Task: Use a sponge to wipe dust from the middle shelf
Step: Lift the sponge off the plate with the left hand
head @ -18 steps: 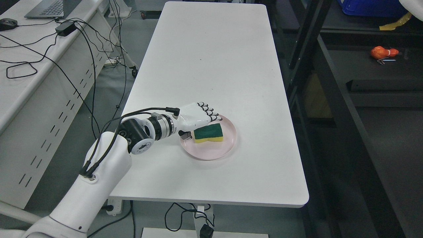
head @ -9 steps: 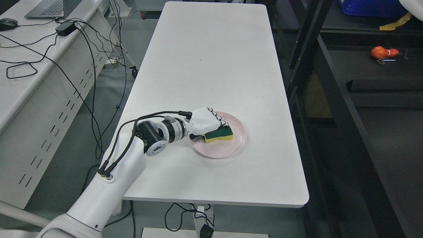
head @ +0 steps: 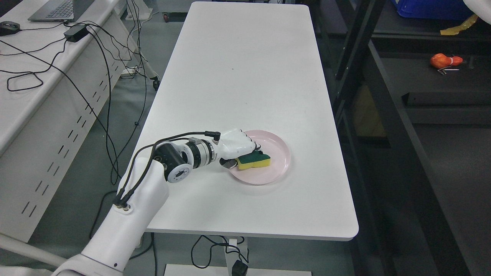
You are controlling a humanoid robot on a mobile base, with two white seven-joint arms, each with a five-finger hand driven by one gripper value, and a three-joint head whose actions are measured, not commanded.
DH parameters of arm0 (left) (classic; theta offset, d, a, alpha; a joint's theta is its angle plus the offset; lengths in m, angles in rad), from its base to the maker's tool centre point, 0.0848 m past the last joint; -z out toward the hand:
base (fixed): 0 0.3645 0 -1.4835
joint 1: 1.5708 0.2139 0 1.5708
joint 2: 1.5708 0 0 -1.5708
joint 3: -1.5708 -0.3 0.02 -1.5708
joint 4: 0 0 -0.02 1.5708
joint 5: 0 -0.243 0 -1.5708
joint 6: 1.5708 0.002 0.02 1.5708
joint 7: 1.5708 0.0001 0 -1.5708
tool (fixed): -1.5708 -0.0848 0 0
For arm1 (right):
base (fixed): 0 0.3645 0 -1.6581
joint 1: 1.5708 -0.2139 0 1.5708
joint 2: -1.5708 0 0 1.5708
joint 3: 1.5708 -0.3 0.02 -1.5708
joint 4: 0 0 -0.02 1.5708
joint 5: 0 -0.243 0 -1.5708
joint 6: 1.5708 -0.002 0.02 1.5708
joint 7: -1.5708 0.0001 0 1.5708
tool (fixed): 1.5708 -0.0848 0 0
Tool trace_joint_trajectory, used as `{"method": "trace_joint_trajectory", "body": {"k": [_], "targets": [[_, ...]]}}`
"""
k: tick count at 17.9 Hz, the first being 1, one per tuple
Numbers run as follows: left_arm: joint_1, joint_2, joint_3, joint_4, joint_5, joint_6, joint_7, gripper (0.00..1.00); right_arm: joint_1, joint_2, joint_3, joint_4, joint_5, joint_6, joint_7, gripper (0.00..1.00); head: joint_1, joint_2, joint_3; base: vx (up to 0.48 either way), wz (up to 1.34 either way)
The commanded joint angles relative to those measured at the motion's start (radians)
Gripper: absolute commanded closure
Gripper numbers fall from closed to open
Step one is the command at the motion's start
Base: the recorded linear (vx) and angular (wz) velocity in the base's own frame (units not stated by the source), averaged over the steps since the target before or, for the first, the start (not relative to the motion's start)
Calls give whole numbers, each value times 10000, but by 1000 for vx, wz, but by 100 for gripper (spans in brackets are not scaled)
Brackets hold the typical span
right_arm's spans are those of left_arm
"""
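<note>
the long white table (head: 245, 76) fills the middle of the head view, bare but for a pink plate (head: 278, 168) near its front edge. that bareness makes sense as a staging surface: the sponge is kept within easy reach of an arm coming in low from the left. to the right stands the dark shelving unit (head: 387, 115), its levels running off into shadow with a small orange object (head: 441, 60) on one of them; the shelf to be wiped is presumably in that unit, though which level counts as the middle one cannot be told from this angle.

the plate serves as a holder, its raised rim keeping the sponge in one place for a grasp. the left hand (head: 239, 147) lies over the plate's left rim, fingers curled down and closed around the left end of the sponge (head: 255, 160). the hold looks like a top-and-side pinch, which would leave the free end clear for wiping. the sponge sits green face up, yellow below, inside the plate; whether it rests on the plate or is just clear of it is hard to say. the right hand is out of view.
</note>
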Motion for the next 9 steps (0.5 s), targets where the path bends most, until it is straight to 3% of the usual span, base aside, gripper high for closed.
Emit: {"method": "trace_joint_trajectory", "body": {"k": [1, 5, 9], "targets": [[654, -124, 2839, 198, 1330, -992, -25, 97, 0, -175, -2, -174, 0, -2, -6, 0, 0, 0, 0, 0, 0], [626, 90, 3851, -15, 2529, -1039, -25, 100, 0, -175, -2, -174, 0, -2, -6, 0, 0, 0, 0, 0, 0], [394, 122, 4130, -1577, 3771, -1039, -25, 100, 0, -175, -2, -174, 0, -2, -6, 0, 0, 0, 0, 0, 0]]}}
